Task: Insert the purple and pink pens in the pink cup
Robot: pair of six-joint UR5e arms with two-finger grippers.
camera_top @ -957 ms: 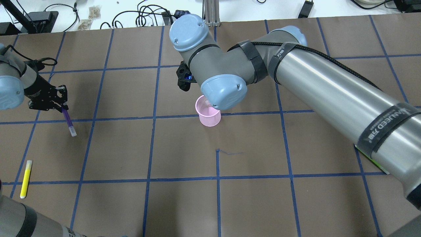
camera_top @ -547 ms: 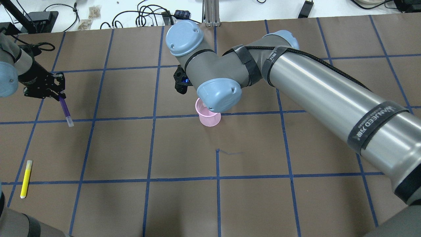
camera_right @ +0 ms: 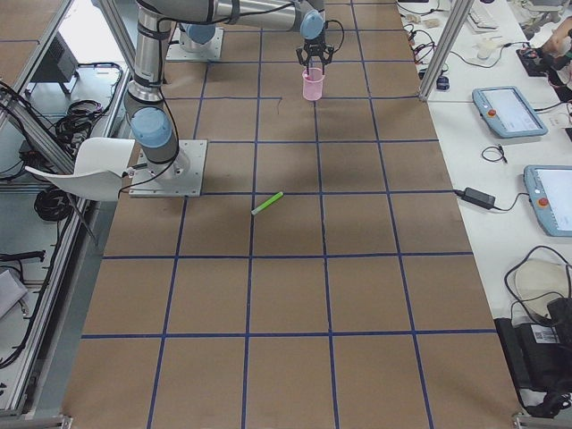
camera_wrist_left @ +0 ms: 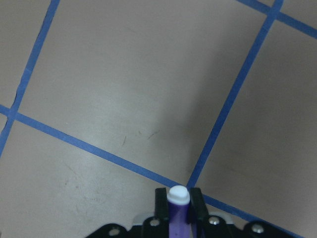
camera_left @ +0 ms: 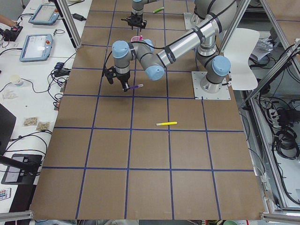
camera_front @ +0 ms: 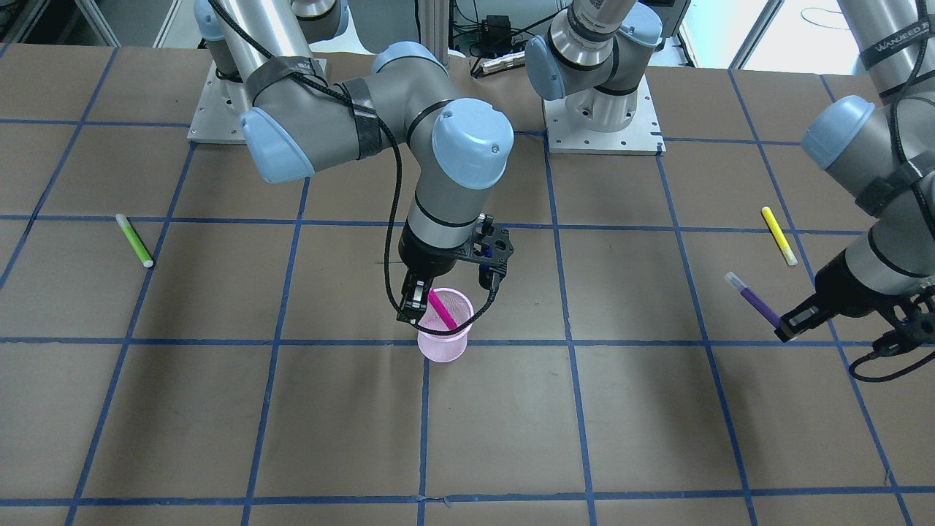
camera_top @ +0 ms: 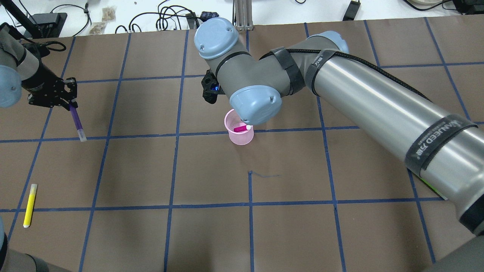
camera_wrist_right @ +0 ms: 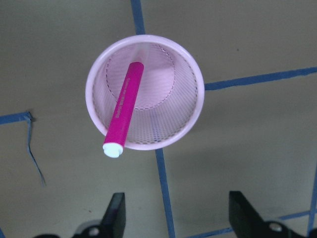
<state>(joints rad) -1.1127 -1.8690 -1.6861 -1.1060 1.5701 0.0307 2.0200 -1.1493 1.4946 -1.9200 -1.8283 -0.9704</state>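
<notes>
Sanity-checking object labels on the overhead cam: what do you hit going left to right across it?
Yellow marker pen → purple pen with a white cap, held in the left gripper → pink mesh cup. The pink pen sits inside the cup, so it is not ranked.

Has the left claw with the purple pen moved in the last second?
Yes. In the overhead view the left claw has shifted up-frame: the purple pen tip, earlier below the blue tape line, now reaches it.

overhead and front views opposed, sharing pink cup [camera_top: 241,139]
</notes>
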